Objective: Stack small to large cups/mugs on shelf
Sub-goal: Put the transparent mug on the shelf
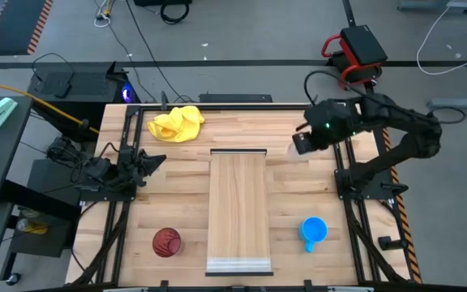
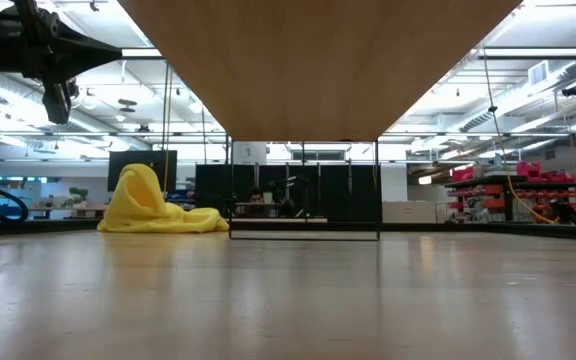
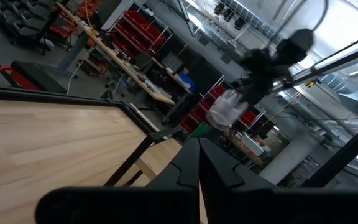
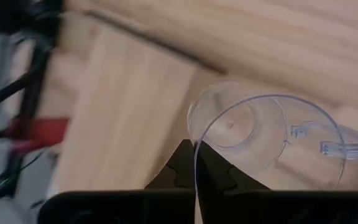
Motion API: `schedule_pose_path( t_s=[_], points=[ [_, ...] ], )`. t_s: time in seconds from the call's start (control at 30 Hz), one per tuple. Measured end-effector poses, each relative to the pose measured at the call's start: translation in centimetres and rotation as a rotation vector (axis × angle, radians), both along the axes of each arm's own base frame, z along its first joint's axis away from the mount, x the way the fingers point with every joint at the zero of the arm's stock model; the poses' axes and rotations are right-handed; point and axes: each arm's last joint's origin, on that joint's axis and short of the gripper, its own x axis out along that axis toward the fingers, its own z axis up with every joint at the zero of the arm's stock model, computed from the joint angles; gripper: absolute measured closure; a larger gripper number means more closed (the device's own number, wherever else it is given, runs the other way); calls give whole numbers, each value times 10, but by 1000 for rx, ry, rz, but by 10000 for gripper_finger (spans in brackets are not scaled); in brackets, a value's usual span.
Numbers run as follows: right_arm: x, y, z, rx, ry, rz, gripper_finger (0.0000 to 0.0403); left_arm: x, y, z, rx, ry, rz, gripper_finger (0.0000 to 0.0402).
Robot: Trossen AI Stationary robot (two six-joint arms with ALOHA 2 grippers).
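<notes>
My right gripper (image 1: 305,143) is shut on the small clear glass mug (image 4: 260,140) and holds it in the air just right of the shelf's far end. The shelf (image 1: 238,212), a long light-wood plank, runs from far to near down the table's middle. A bright blue handled mug (image 1: 313,230) stands right of the shelf near the near edge, and the dark red ribbed cup (image 1: 167,242) stands left of it. My left gripper (image 1: 154,161) waits shut at the table's left side; its wrist view shows the mug (image 3: 227,109) far off in the other gripper. My right gripper pinches the clear mug's rim (image 4: 195,163) between its two fingers, one inside the mouth and one outside. The mug's mouth faces the gripper and its handle (image 4: 347,144) sticks out to one side. The mug is lifted clear of the table.
A crumpled yellow cloth (image 1: 177,124) lies at the far left of the table, seen also in the low view (image 2: 153,208). In the low view the shelf's underside (image 2: 318,60) fills the top on thin dark legs. Bare tabletop (image 1: 177,191) lies on both sides of the shelf.
</notes>
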Motion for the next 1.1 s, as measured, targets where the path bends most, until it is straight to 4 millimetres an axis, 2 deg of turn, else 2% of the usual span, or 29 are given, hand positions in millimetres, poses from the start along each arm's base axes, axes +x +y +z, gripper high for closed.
schedule_pose_path(
  t_s=[0.13, 0.27, 0.47, 0.63, 0.73, 0.87, 1.1],
  points=[
    [21, 27, 3, 40, -46, 72, 402, 0, 0, 0, -21, -9, -4, 385],
    [57, 38, -9, -22, 23, 149, 402, 0, 0, 0, -27, -10, 2, 379],
    [116, 33, -29, -120, 128, 240, 402, 0, 1, 0, -32, -8, 21, 393],
    [150, 18, -40, -198, 192, 234, 403, 0, 1, 0, -33, -9, 20, 392],
    [165, 12, -47, -216, 206, 216, 403, 0, 1, 0, -34, -9, 20, 381],
    [177, 15, -58, -230, 236, 235, 403, 0, 1, 0, -51, -17, 17, 378],
    [181, 32, -64, -234, 244, 278, 403, 0, 1, 0, -52, -17, 17, 395]
  ],
)
